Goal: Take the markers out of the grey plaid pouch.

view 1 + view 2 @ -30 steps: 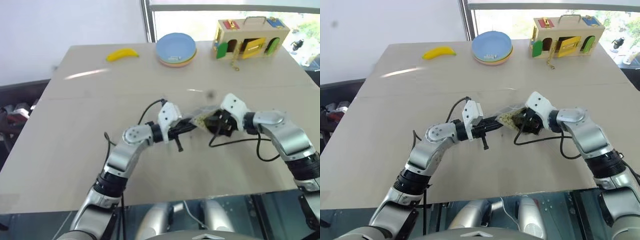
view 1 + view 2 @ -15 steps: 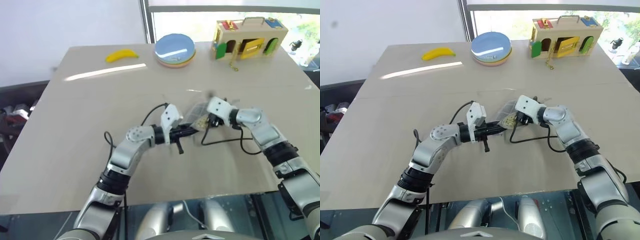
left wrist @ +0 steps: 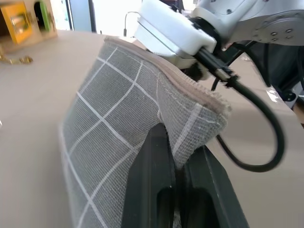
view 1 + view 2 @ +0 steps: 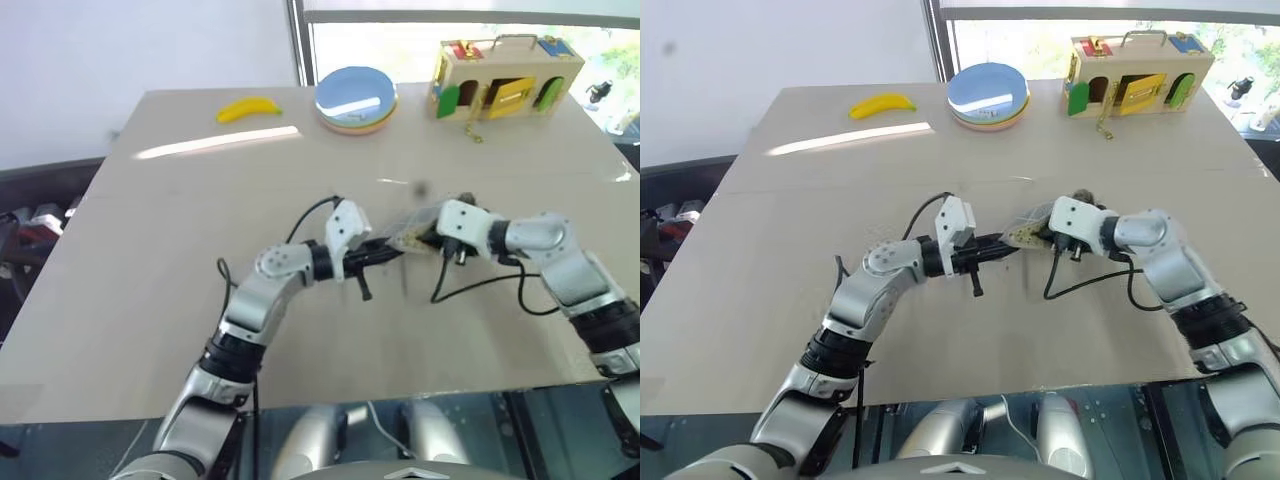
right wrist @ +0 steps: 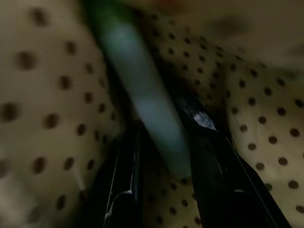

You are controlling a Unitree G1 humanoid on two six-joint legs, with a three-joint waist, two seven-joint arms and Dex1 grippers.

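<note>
We see the grey plaid pouch (image 3: 123,128) held up over the middle of the tan table (image 4: 150,300), between the two grippers. The left gripper (image 3: 178,164) reaches in from nine o'clock, its two black fingers pressed together and pinching a corner of the pouch fabric. The right gripper (image 5: 161,161) comes from three o'clock with its tips inside the pouch mouth, against the yellowish dotted lining (image 5: 42,95); its fingers sit on either side of a marker (image 5: 142,95) with a green cap, not yet closed on it. At the far edge of the table, near twelve o'clock, lie a yellow banana (image 4: 248,108), a stack of plates with a blue one on top and a wooden latch box (image 4: 505,78).
</note>
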